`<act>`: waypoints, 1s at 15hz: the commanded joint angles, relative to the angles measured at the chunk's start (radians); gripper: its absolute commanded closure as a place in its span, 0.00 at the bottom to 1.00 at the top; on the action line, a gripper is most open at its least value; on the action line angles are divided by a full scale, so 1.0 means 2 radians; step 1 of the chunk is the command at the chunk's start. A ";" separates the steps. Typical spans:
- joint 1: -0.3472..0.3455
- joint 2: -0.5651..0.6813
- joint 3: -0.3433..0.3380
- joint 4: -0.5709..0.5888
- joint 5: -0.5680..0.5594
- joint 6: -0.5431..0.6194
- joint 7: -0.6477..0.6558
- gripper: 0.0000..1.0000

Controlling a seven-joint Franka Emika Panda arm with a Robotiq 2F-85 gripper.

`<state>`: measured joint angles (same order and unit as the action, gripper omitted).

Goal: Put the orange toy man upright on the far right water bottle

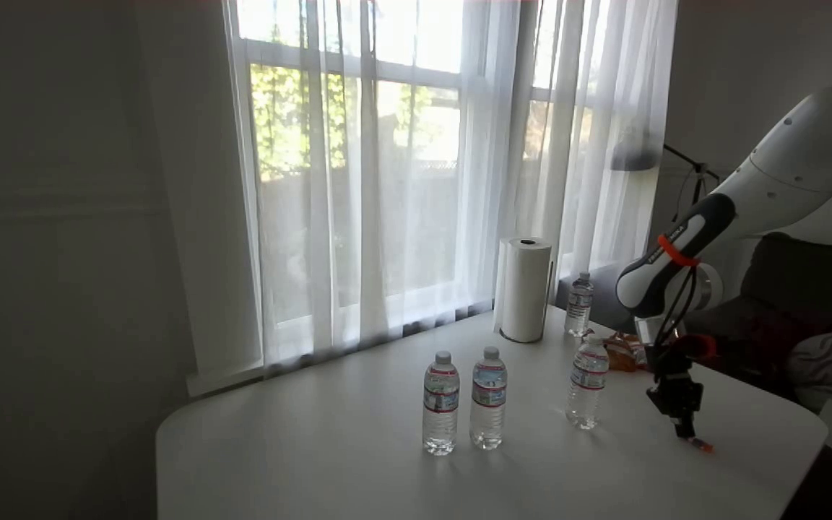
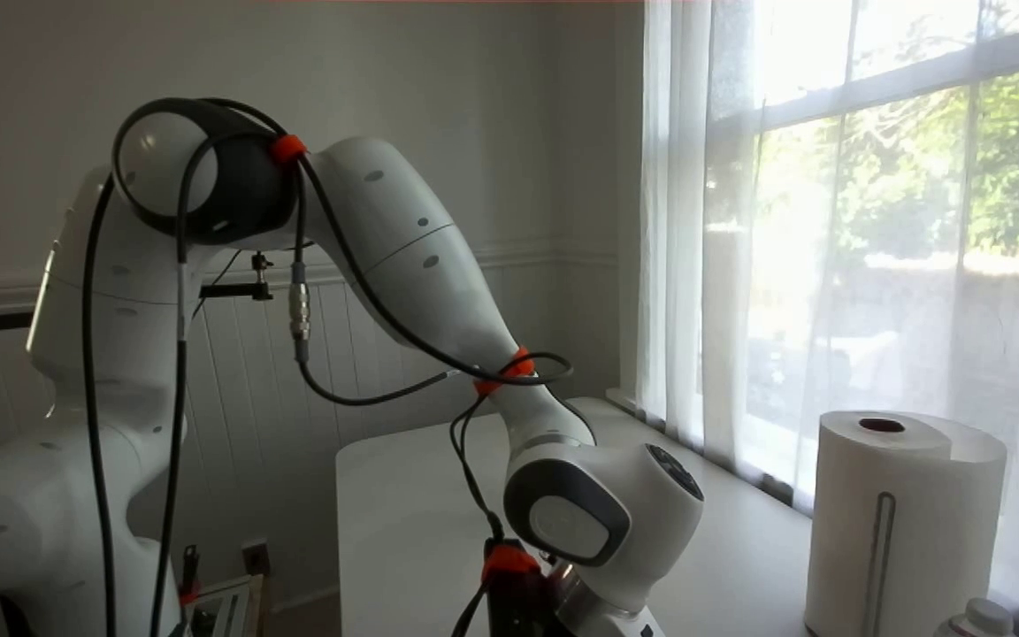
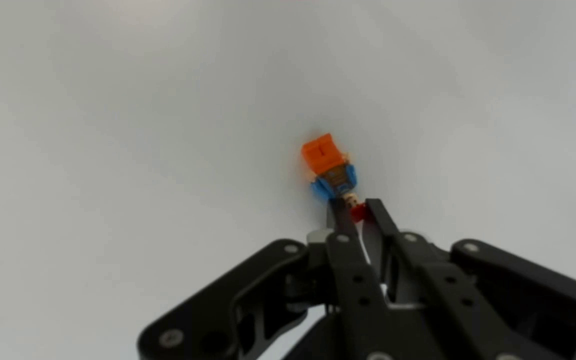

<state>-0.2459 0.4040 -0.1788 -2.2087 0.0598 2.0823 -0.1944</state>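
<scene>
Pinching toy man (image 3: 335, 176), inside tbl edge (image 1: 820, 433)

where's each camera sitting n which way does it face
Exterior view: raised, looking across the white table at clear plastic water bottles and curtained window; white arm, black gripper show.
Exterior view: near the white paper-towel roll, facing the arm, much of which shows; window at right.
Wrist view: at the arm's end, looking down at the orange-legged toy man; gripper fingers show.
Both exterior views share arm, window, table, roll.
</scene>
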 commanded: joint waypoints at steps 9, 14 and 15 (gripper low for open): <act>-0.017 0.007 -0.010 0.028 0.042 -0.023 0.058 0.97; -0.023 0.024 -0.013 0.031 0.066 -0.016 0.097 0.62; -0.022 0.024 -0.013 0.032 0.061 -0.016 0.095 0.56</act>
<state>-0.2866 0.4339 -0.2025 -2.1657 0.1677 2.0608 -0.0230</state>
